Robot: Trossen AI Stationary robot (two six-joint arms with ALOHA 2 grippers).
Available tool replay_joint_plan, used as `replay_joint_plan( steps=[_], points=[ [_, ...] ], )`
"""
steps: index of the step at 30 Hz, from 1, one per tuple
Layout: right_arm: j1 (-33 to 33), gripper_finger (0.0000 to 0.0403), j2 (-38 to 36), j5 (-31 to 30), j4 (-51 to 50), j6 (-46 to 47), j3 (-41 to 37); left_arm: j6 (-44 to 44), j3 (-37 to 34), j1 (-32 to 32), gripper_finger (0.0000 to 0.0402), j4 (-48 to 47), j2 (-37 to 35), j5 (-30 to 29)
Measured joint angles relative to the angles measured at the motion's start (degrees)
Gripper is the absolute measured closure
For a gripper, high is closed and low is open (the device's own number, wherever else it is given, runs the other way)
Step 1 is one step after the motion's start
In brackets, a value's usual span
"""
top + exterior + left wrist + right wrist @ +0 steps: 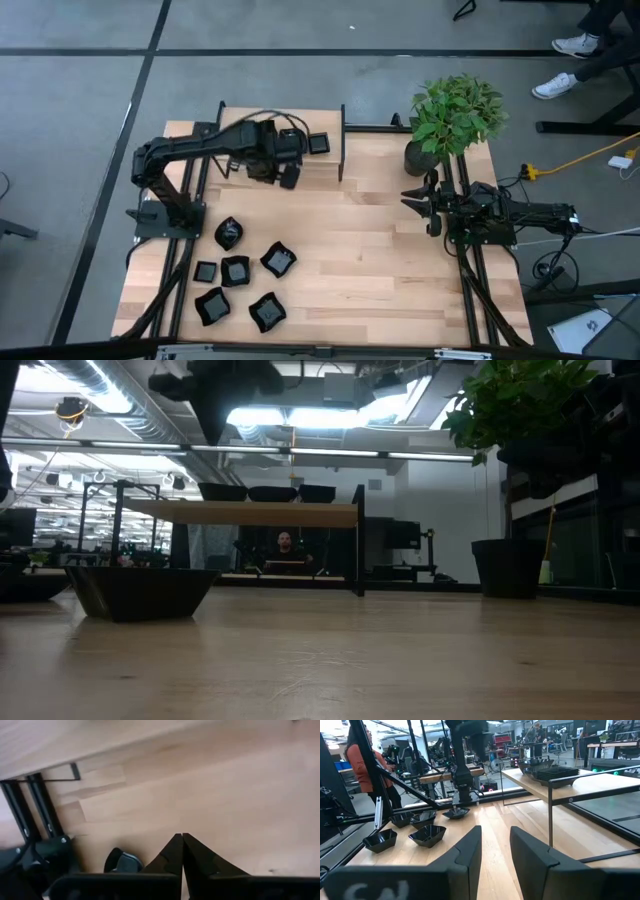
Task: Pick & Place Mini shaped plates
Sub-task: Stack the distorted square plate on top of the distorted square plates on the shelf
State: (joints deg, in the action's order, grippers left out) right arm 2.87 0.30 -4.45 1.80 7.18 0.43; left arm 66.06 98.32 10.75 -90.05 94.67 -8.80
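High view: wooden counter w/ a raised shelf along its far edge, towards the left corner. Left gripper hangs over the counter just in front of the shelf, fingers pressed together, nothing between them. Six mini shaped plates sit loose near the counter's front-left corner: one closest to the left arm's base, others fanned out behind it towards the front edge, close but mostly apart. One more small black dish shows at the shelf beside the left arm's wrist. Right gripper waits near the counter's right edge, by the plant pot in the far-right corner; fingers partly apart, empty.

Low view: one black plate stands on the counter at left, close to the camera. Shelf carries a row of dark dishes on top. Plant pot at right w/ leaves above. A person is seated in the room beyond, seen under the shelf.

Left wrist view: the fingers meet tip to tip, no gap, holding nothing, above bare wood. One plate lies beside them next to the arm base.

Right wrist view: both fingers stand w/ a narrow gap, nothing held. Plates spread along the far side of the counter, left arm above them; stacked dishes on the shelf. A person in an orange top stands beyond the counter.
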Motion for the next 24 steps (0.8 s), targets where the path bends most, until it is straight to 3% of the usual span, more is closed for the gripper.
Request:
replay_joint_plan(
  steps=[10, 24],
  points=[
    [0.01, 0.03, 0.01, 0.0, 0.0, -0.07, 0.0, -6.53, 0.0, -12.11, 0.04, 0.01, 0.0, -0.01],
    [0.02, 0.03, 0.01, 0.01, 0.0, -0.01, 0.0, 11.59, -0.02, -22.49, 0.0395, 8.77, 0.25, 2.08]
  ],
)
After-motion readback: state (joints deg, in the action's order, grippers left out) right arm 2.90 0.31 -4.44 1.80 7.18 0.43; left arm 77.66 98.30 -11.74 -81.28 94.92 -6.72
